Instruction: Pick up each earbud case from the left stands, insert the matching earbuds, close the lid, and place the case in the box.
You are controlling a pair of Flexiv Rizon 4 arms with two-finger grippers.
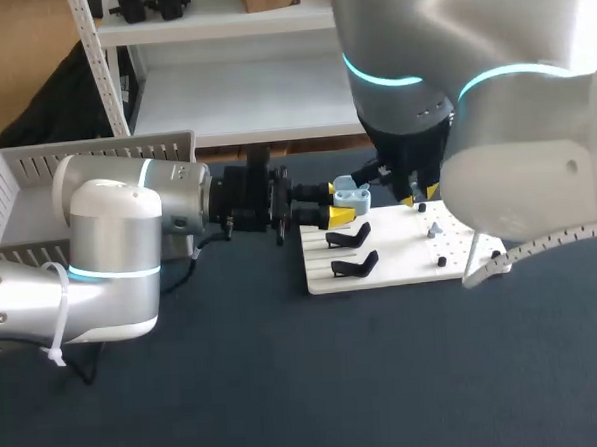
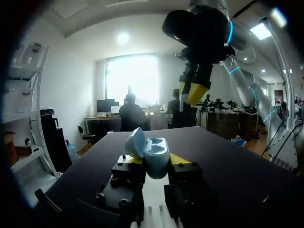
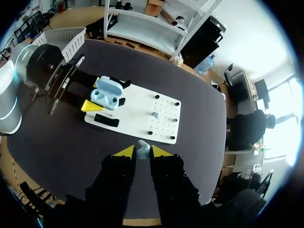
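1 white board (image 1: 395, 253) on bench (image 1: 287, 384) | left fingers (image 2: 180, 159) clamped on open light-blue earbud case (image 2: 154, 153), just above board's left end | right fingers (image 3: 124, 152) closed on small pale earbud (image 3: 143, 147), higher above board.

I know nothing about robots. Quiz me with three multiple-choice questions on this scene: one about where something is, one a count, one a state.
1. Where is the pale blue plastic earbud case?
A. In the white basket.
B. Between the left arm's fingers.
C. Lying on the dark table.

2. How many arms hold something in their fingers?
A. None.
B. One.
C. Both.

3. The case's lid is:
A. open.
B. shut.
C. missing.

Answers: 1 B, its yellow-tipped fingers press the case from both sides. 2 C, the right arm's fingers pinch a small pale earbud too. 3 A, the lid is tilted back.
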